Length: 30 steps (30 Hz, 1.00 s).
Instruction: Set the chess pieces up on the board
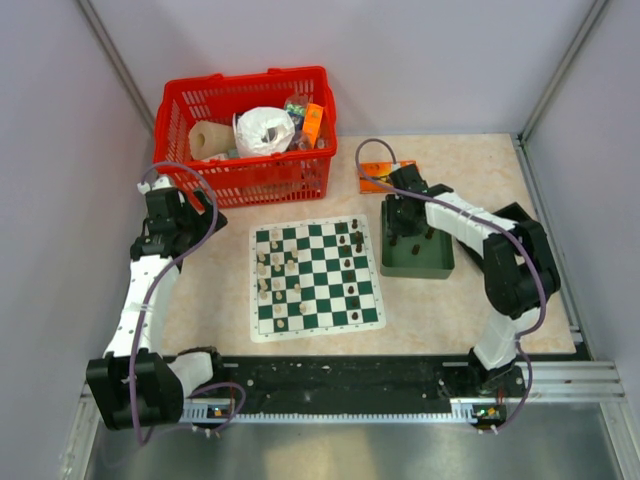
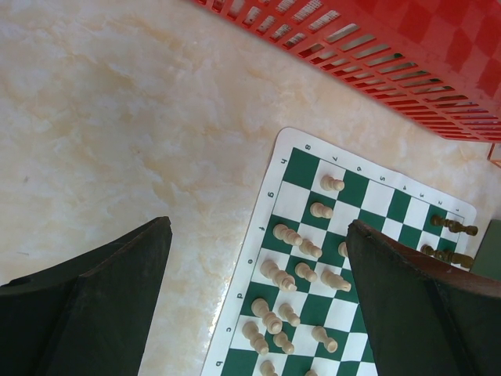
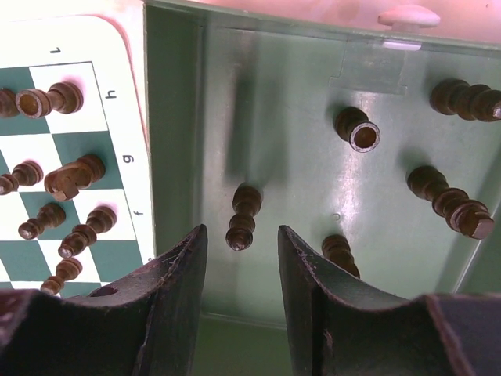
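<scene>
One board (image 1: 318,300), one basket (image 1: 245,185), one tray (image 3: 290,102) holding perhaps five dark pieces (image 3: 243,217).

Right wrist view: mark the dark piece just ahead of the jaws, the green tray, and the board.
dark piece (image 3: 241,218): right wrist view, middle of its body.
green tray (image 3: 290,117): right wrist view, bare floor.
board (image 3: 131,184): right wrist view, white lettered border.

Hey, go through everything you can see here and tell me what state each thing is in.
Board: lying flat, with pieces on it.
Cream pieces: on the board's left half.
Dark pieces on board: on its right half.
Dark pieces in tray: lying loose.
Green tray: open, holding dark pieces.
Red basket: holding several items.
Left gripper: open, empty.
Right gripper: open, over one tray piece.
</scene>
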### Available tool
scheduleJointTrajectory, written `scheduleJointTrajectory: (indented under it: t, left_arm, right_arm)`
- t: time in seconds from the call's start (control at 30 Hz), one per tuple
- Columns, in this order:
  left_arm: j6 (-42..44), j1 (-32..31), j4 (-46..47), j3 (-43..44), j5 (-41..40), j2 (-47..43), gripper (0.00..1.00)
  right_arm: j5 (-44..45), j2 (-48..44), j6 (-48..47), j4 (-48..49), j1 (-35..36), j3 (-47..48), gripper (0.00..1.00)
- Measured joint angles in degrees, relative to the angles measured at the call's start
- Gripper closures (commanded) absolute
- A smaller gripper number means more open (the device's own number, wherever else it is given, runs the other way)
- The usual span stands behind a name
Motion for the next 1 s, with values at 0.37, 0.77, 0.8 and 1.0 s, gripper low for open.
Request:
scheduleJointTrajectory:
  t: [0.37,0.77,0.8,1.0]
  left_arm:
    - [0.0,0.0,0.0,0.0,0.0,0.0,0.02]
    - [0.0,0.0,0.0,0.0,0.0,0.0,0.01]
    - [0.0,0.0,0.0,0.0,0.0,0.0,0.01]
    - [0.0,0.0,0.0,0.0,0.0,0.0,0.01]
  right_arm:
    - [-0.2,1.7,0.0,0.2,0.1,0.4,0.67]
    - [-0.2,2.0,0.0,0.4,0.2,0.7,0.70]
    - [-0.2,2.1,0.0,0.4,0.2,0.7,0.71]
    - [-0.2,2.4,0.0,0.4,0.2,0.7,0.75]
